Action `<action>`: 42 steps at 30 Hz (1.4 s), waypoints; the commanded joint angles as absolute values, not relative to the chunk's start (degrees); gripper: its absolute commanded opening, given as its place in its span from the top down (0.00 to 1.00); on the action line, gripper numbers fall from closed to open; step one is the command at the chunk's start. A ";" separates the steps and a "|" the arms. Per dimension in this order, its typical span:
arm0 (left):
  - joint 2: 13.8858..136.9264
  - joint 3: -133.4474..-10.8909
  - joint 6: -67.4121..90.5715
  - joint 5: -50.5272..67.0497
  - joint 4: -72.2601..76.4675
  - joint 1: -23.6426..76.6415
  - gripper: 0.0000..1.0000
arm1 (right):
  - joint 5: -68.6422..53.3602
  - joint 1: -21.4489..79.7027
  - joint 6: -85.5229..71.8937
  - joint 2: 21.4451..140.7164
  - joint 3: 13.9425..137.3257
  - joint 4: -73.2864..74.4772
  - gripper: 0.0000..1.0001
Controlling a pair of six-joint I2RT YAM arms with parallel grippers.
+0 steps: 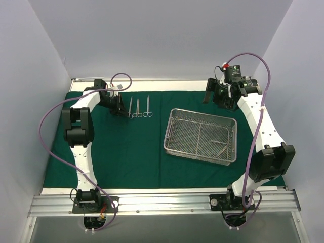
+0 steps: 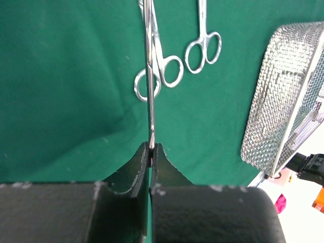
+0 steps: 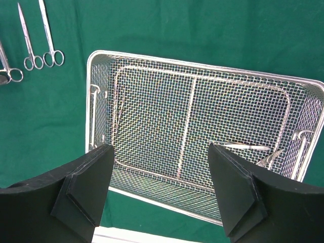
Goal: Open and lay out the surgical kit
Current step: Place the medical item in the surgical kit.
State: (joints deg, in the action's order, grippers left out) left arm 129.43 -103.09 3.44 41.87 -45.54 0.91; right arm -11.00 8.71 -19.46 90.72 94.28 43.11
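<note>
The dark green drape (image 1: 126,147) lies spread flat over the table. The silver wire-mesh tray (image 1: 201,135) stands on it at centre right, with a few steel instruments (image 3: 248,148) inside near one end. My left gripper (image 2: 152,147) is at the far left (image 1: 121,112), low over the drape. It is shut on the ring-handle end of a thin steel instrument (image 2: 149,76) that points away from it. Two scissor-like instruments (image 2: 167,66) (image 2: 205,45) lie side by side just beyond. My right gripper (image 3: 161,148) is open and empty, above the tray's far edge (image 1: 212,96).
White table strips border the drape at the far (image 1: 167,85) and near (image 1: 152,191) edges. The enclosure walls (image 1: 30,76) stand close on both sides. Purple cables (image 1: 50,111) loop off both arms. The tray also shows at the right of the left wrist view (image 2: 283,101).
</note>
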 commanded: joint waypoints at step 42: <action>140.36 -112.77 3.95 44.82 -49.75 -2.29 0.85 | -14.06 7.82 -17.31 96.06 94.13 43.24 0.26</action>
